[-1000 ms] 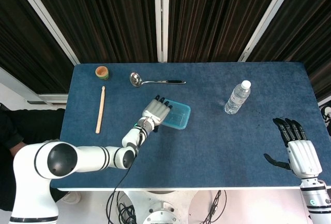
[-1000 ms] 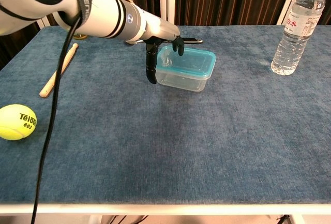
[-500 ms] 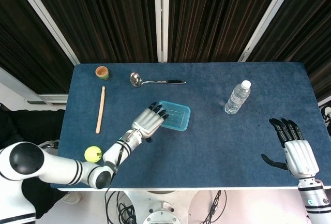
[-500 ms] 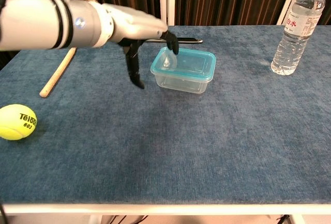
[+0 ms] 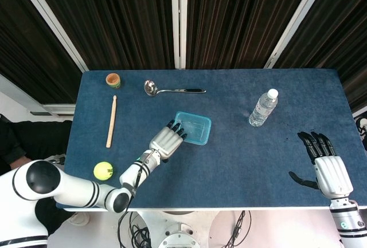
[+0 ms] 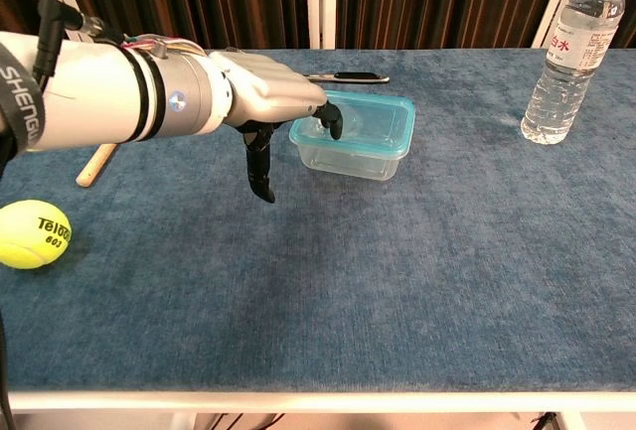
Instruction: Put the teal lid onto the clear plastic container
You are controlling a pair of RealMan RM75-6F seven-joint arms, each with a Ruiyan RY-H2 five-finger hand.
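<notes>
Dark curtains hang behind a blue cloth table (image 5: 241,145). At its left, the left hand (image 5: 166,141) hovers flat with fingers spread, holding nothing, its fingertips (image 6: 334,127) at the near-left rim of the clear plastic container (image 6: 355,150), which sits mid-table with the teal lid (image 5: 193,127) on top. Only the chest view shows the thumb hanging down. Far right, the right hand (image 5: 324,166) is open and empty, seen only from the head view.
</notes>
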